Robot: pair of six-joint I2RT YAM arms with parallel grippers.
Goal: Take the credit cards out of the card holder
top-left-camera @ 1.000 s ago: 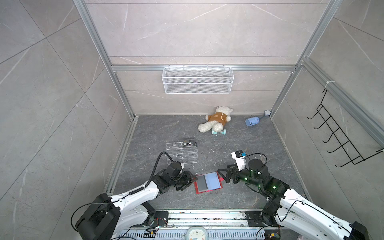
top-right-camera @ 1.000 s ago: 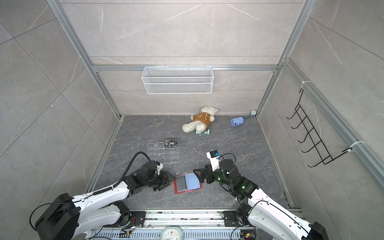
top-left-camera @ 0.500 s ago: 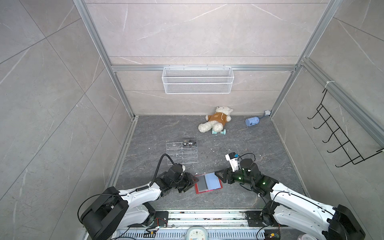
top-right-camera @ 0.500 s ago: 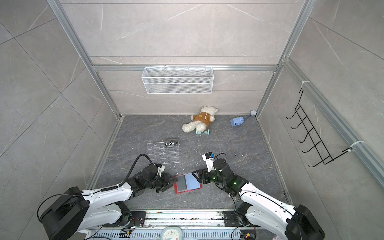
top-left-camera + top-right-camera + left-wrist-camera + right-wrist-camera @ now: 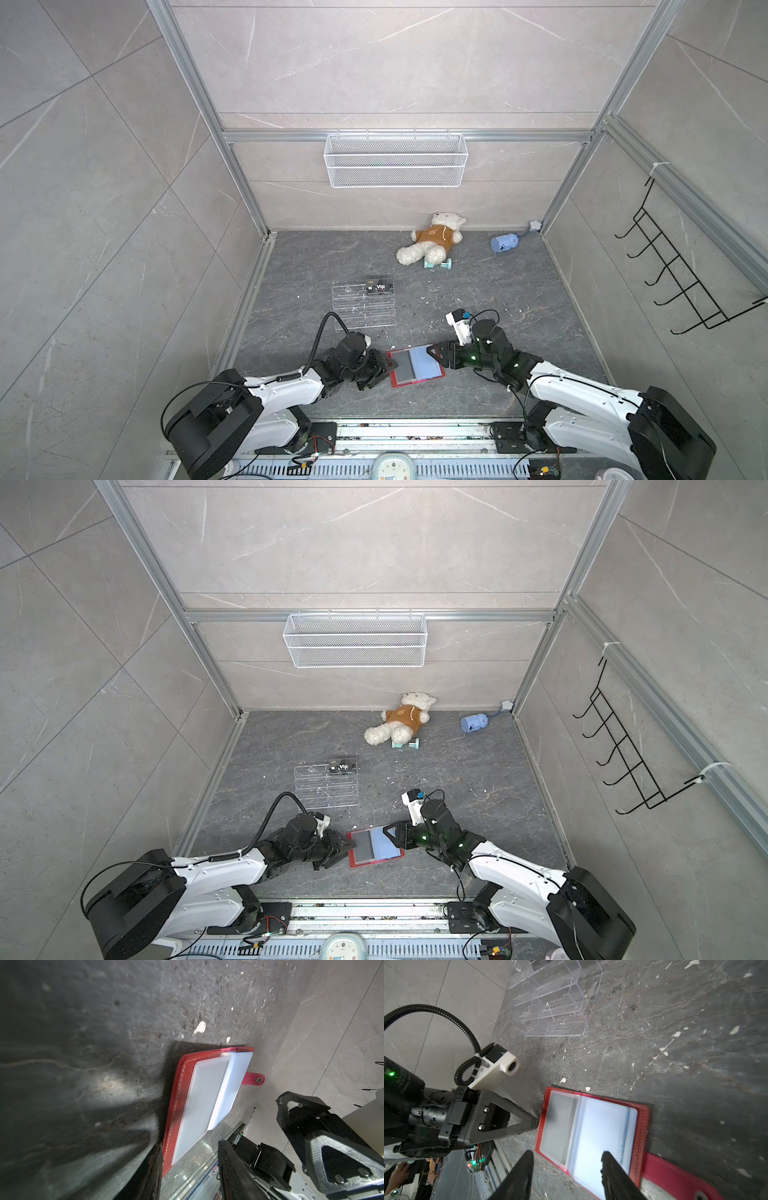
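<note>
Card holder (image 5: pixel 415 368) is lying open and flat on the floor (image 5: pixel 478 282), near the front, between your two arms. Its snap tab (image 5: pixel 254 1080) is trailing loose on the right-arm side.

Progress, as I'm judging it:
- One dark Vip card (image 5: pixel 380 287) is sitting on the top tier of the clear rack (image 5: pixel 363 309), well apart from the holder. You're at least one card along.
- A grey panel (image 5: pixel 558 1126) is showing through the sleeve on the left-arm side. I'm reading that as one of the credit cards not yet pulled, though it could be tint.

Left gripper (image 5: pixel 189 1145): jaws are standing part-way apart, straddling a corner of the red cover. One finger looks to be touching the cover's edge. It isn't pinching anything.

Right gripper (image 5: pixel 566 1153): jaws are likewise standing part-way apart, framing the holder's near corner. It's holding nothing.

What you're not getting:
- The pale blue sleeve (image 5: pixel 604 1132) is glaring white, so I can't tell whether it's carrying a card.
- Any sleeves stacked beneath the top ones are hidden.
- In both top views the holder is too small to count cards, and the right gripper is covering the tab side.
- Both wrist views are cutting off the finger bases.
</note>
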